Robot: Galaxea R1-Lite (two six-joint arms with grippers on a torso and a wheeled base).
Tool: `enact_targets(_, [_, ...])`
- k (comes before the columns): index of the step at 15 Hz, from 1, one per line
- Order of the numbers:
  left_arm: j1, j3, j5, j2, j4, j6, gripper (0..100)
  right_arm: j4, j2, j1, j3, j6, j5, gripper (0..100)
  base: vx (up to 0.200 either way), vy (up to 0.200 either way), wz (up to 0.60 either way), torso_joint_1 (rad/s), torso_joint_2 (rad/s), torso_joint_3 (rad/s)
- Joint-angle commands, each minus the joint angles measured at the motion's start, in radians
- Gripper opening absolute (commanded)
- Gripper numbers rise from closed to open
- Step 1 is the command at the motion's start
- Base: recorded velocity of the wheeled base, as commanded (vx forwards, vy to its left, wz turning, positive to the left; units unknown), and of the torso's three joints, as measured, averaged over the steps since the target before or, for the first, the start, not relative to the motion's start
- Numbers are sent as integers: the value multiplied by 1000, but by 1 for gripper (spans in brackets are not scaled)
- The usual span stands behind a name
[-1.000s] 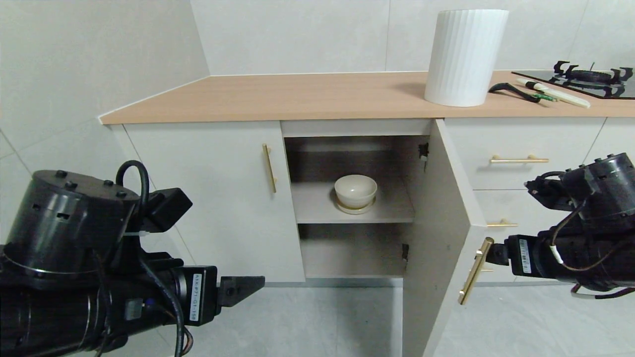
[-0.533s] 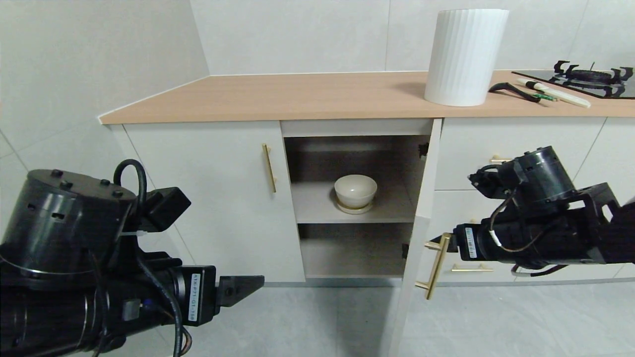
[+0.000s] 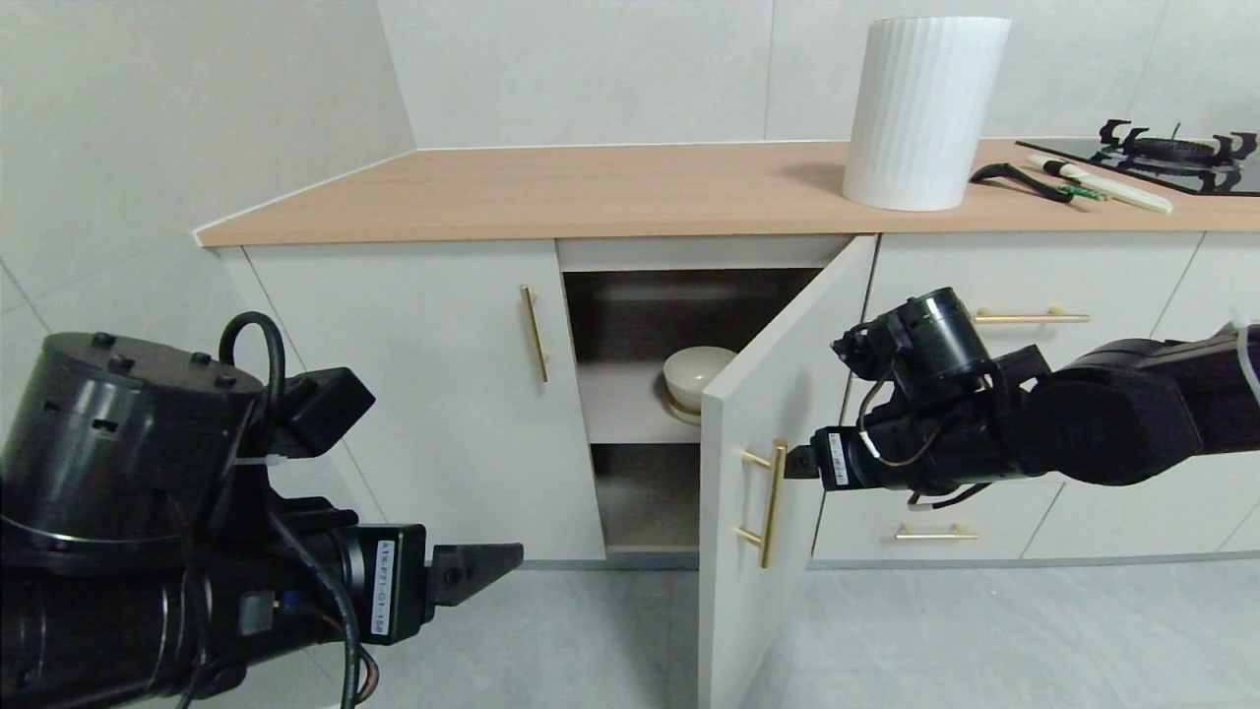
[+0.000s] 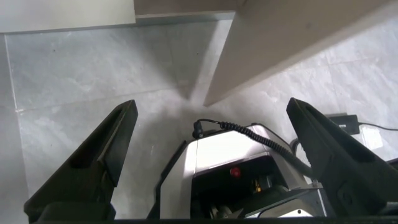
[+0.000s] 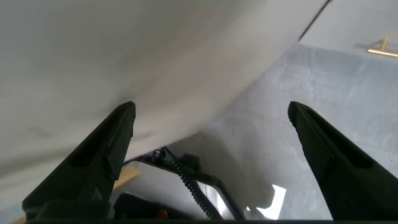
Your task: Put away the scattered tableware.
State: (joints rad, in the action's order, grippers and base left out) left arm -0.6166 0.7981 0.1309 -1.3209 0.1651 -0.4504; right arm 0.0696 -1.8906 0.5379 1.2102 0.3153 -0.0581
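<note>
bowl (image 3: 695, 374) (round, glossy) behind flat matte cabinet door (image 3: 763, 379)

Cupboard opening (image 3: 669, 300): door (image 3: 758, 394) halfway across, blocking the right side; gap at the left edge.
Shelf (image 3: 630, 414): bowl (image 3: 694, 372) sits in that gap, half behind the door edge.
Floor (image 3: 591, 640): room for my left gripper (image 3: 502, 566) left of the door's lower corner.

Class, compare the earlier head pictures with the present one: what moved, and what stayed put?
The right gripper, at the gold bar handle, has swung the white cabinet door leftward, toward shut; it now half hides the cream bowl. The left gripper, the bowl and the white ribbed vase stayed put.
</note>
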Motion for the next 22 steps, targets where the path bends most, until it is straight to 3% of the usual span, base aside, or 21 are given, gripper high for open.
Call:
enact_targets(1, [0,-2,1,-11,-1,-1,100,-7,-44,2,20,4,-2,100,0,0,0,0,0,0])
enact_targets(7, [-18,-3,35,-12,-12,3,100,-132,-82,4,22,79,-8,100,0,0,0,0,0,0])
enact_targets(9, [-18,-5,46,-8,-12,18,100,-177,-96,5,22,100,-9,100,0,0,0,0,0,0])
enact_targets(15, [-18,-5,46,-8,-15,18,100,-205,-114,13,34,149,-11,100,167,0,0,1,-2,4])
enact_targets(18, [-18,-5,49,-5,-39,15,100,-205,-111,22,31,153,-9,100,0,0,0,0,0,0])
enact_targets(22, [-18,-5,101,-5,-47,12,100,-215,-116,60,54,240,-11,100,0,0,0,0,0,0])
